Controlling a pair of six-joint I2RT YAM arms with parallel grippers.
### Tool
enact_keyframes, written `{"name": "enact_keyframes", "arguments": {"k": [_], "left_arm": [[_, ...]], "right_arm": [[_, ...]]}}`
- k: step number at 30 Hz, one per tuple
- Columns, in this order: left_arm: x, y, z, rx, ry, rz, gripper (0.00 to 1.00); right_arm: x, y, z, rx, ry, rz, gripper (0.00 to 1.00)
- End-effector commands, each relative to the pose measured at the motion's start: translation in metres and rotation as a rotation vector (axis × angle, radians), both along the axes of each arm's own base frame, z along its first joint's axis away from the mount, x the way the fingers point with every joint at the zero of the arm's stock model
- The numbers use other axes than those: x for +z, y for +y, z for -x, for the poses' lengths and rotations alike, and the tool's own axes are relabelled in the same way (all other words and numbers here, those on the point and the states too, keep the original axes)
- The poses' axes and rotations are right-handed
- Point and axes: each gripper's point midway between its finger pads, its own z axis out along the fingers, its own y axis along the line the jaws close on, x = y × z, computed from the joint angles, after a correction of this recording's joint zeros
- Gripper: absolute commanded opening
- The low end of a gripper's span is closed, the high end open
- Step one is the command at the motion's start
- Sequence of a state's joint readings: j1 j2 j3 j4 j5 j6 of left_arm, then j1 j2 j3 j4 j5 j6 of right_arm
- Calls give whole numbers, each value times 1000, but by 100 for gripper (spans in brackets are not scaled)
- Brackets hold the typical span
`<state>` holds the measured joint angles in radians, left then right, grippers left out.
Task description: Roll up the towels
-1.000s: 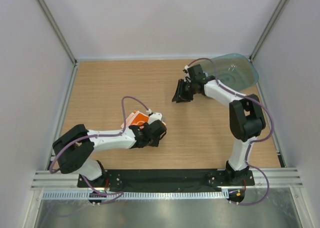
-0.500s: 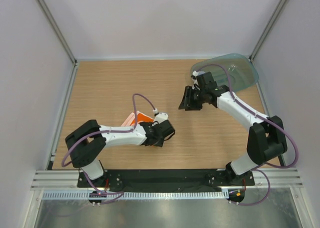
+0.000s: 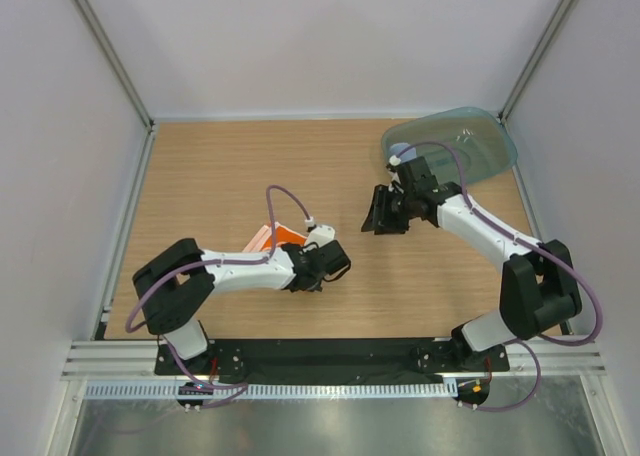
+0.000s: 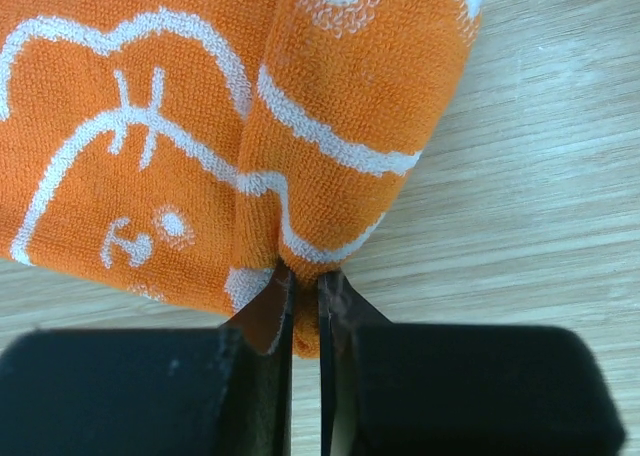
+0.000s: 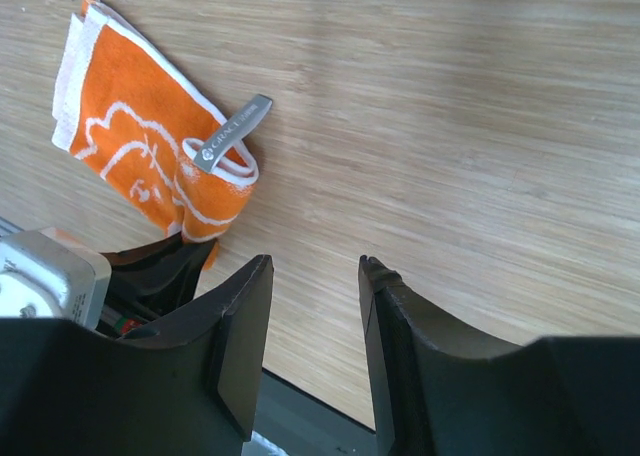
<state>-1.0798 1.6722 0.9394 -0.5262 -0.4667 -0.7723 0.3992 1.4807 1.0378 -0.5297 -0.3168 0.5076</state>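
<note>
On wood table point(image 4: 530, 176): orange towel point(image 4: 180, 146), white print, part-rolled, pinched by left claw point(image 4: 305, 288); right claw point(image 5: 312, 268) spread.

Grey tag point(image 5: 235, 131) on orange towel point(image 5: 130, 146): white print, unreadable.

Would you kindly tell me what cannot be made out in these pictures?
Orange towel: top view, the left arm covers its near part.
Same towel: left wrist view, the frame's top and left edges cut it off.
Teal tray: top view, the right arm crosses it; contents unclear.
</note>
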Motion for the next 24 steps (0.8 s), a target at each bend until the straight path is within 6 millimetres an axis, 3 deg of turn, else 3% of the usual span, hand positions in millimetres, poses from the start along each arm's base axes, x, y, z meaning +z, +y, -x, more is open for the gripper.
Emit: {"name": "enact_keyframes", "arguments": {"k": [1, 6, 8, 12, 14, 18, 24], "left_arm": [[-32, 10, 29, -15, 171, -39, 0], [3, -36, 31, -33, 236, 180, 0], [13, -45, 30, -26, 258, 245, 0], [34, -48, 15, 59, 301, 397, 0], [42, -52, 17, 78, 351, 506, 0], [50, -47, 2, 171, 417, 716, 0], [59, -48, -1, 196, 500, 931, 0]], "right_arm": [[14, 0, 2, -8, -46, -30, 47], [16, -9, 10, -37, -51, -8, 48], [19, -9, 13, -44, -52, -29, 50], [28, 8, 23, -8, -34, -162, 52], [34, 13, 23, -1, -52, -204, 52], [28, 18, 30, 11, -41, -248, 52], [21, 27, 35, 24, -16, -325, 54]]}}
